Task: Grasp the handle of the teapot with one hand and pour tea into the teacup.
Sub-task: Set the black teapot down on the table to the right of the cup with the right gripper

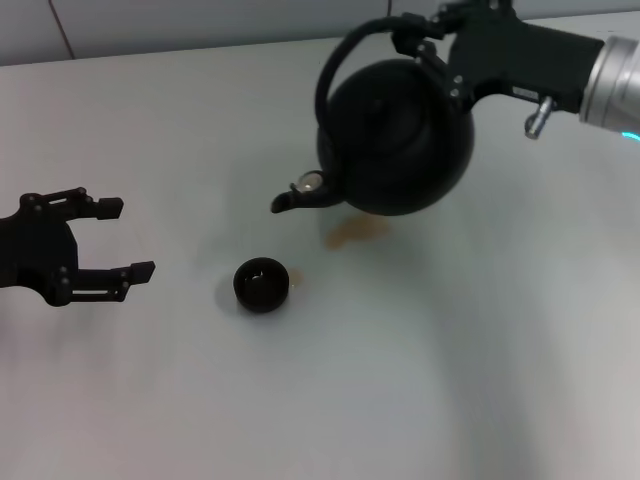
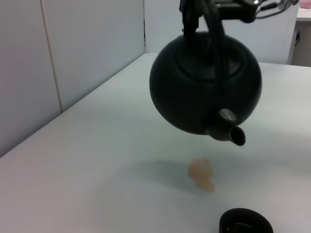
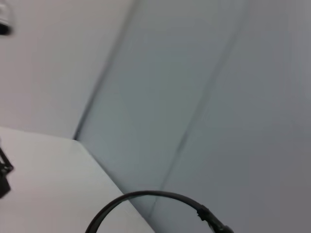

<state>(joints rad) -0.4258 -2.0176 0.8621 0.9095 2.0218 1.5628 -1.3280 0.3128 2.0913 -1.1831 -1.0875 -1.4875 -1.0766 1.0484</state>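
Note:
The black teapot (image 1: 400, 140) hangs in the air above the table, tilted with its spout (image 1: 290, 199) pointing down and left, above and to the right of the teacup. My right gripper (image 1: 425, 38) is shut on the arched handle (image 1: 345, 55) at its top. The small dark teacup (image 1: 262, 284) stands on the table below and left of the spout. In the left wrist view the teapot (image 2: 204, 85) hangs above the cup (image 2: 245, 222). My left gripper (image 1: 125, 238) is open and empty at the left, apart from the cup.
A brownish tea puddle (image 1: 355, 232) lies on the white table (image 1: 420, 380) under the pot, also in the left wrist view (image 2: 202, 174). A smaller spot (image 1: 297, 277) sits beside the cup. A wall stands behind the table's far edge.

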